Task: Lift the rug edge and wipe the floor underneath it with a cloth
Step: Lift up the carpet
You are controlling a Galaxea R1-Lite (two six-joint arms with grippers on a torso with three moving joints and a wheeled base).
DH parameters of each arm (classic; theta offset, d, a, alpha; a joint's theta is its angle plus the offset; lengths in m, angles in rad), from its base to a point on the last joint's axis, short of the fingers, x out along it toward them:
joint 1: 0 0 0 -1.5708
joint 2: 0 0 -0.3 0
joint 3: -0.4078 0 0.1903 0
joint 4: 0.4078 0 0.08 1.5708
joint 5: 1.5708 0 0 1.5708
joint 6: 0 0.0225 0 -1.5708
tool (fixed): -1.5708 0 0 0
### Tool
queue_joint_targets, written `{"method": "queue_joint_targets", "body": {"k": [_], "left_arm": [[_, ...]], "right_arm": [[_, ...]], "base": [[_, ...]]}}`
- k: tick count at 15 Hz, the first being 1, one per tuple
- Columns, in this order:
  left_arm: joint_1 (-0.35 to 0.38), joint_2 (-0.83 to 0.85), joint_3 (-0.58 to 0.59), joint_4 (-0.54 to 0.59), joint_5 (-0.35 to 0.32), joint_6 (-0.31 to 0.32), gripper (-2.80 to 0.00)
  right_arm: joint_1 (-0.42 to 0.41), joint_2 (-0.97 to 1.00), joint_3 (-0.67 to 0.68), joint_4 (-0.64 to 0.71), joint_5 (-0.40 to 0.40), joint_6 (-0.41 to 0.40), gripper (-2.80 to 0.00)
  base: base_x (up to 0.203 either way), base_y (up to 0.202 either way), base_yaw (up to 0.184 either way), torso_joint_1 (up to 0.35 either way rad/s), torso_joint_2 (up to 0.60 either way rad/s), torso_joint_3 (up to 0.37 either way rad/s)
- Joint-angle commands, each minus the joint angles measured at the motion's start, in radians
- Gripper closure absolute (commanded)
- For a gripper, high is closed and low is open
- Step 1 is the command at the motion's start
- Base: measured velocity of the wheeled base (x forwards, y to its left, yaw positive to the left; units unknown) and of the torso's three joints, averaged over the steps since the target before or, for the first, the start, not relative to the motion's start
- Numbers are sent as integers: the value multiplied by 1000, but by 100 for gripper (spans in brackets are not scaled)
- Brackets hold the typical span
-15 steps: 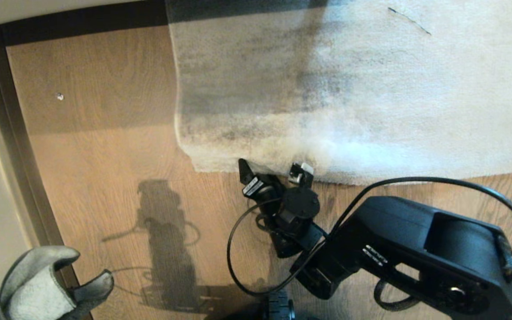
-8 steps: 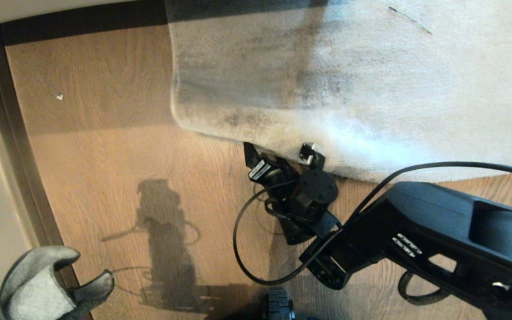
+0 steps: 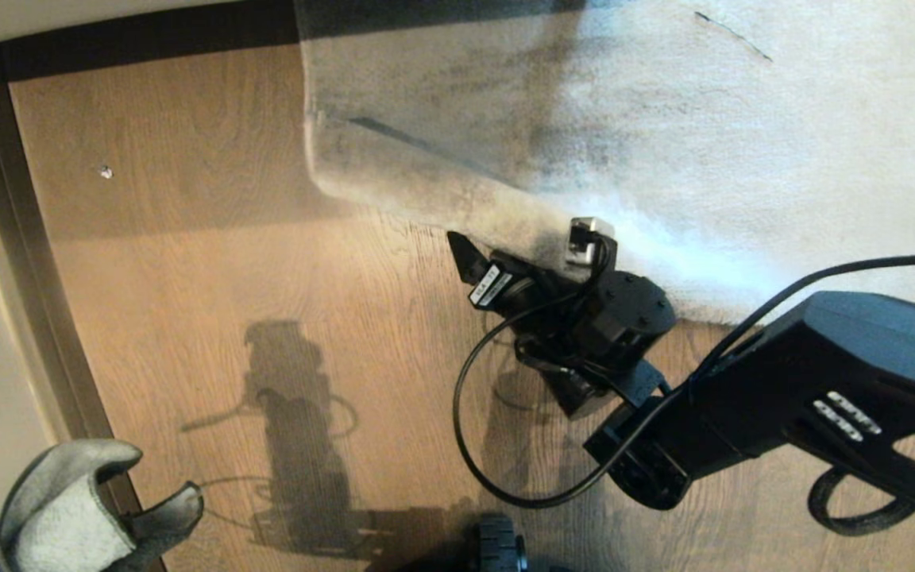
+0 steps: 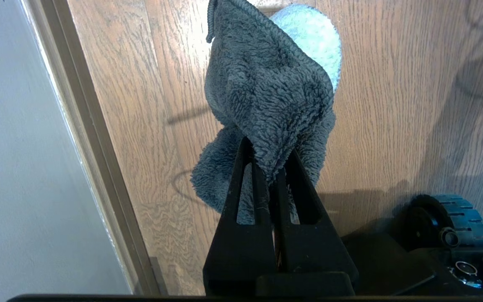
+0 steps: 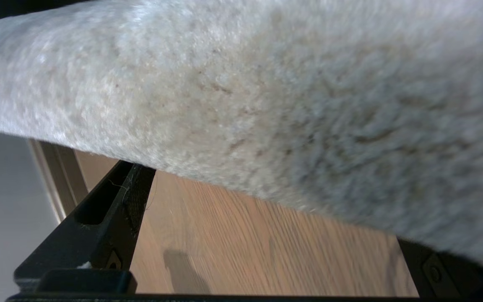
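The pale grey rug edge (image 3: 426, 191) is raised and curled back near its corner, off the brown wood floor (image 3: 227, 262). My right gripper (image 3: 525, 242) is open, its fingers spread wide and pushed in under that edge. In the right wrist view the rug edge (image 5: 266, 105) lies across both fingertips of the right gripper (image 5: 275, 222), with bare floor (image 5: 245, 251) below. The folded grey cloth (image 3: 60, 516) hangs at the lower left. My left gripper (image 4: 268, 155) is shut on the cloth (image 4: 266, 92), parked above the floor beside the wall.
A dark skirting strip (image 3: 21, 262) and pale wall run along the left and back. A small white speck (image 3: 107, 171) lies on the planks. My base wheel (image 3: 501, 548) shows at the bottom, and the right arm's cable (image 3: 465, 445) loops over the floor.
The right gripper has pushed farther away and to the right under the rug. The edge has risen and rolled back, baring more floor. The left gripper and cloth have not moved.
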Motion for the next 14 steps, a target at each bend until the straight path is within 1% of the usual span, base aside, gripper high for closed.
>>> {"method": "queue_joint_targets", "body": {"k": [1, 3, 6, 9, 10, 12, 14], "left_arm": [[0, 0, 0, 0, 0, 0, 0], [0, 0, 0, 0, 0, 0, 0], [0, 0, 0, 0, 0, 0, 0], [0, 0, 0, 0, 0, 0, 0], [0, 0, 0, 0, 0, 0, 0], [0, 0, 0, 0, 0, 0, 0], [0, 0, 0, 0, 0, 0, 0]], "right_arm": [[-25, -52, 18, -44, 30, -20, -280], [-69, -75, 48, -44, 100, -49, -280], [-133, -113, 75, -44, 185, -59, -280], [-170, -157, 199, -44, 296, -110, -280], [-180, -168, 234, -44, 313, -121, -280], [-197, -173, 298, -44, 320, -140, -280], [-214, -175, 352, -44, 322, -188, -280]], "base": [[0, 0, 0, 0, 0, 0], [0, 0, 0, 0, 0, 0], [0, 0, 0, 0, 0, 0], [0, 0, 0, 0, 0, 0], [0, 0, 0, 0, 0, 0], [0, 0, 0, 0, 0, 0], [0, 0, 0, 0, 0, 0]]}}
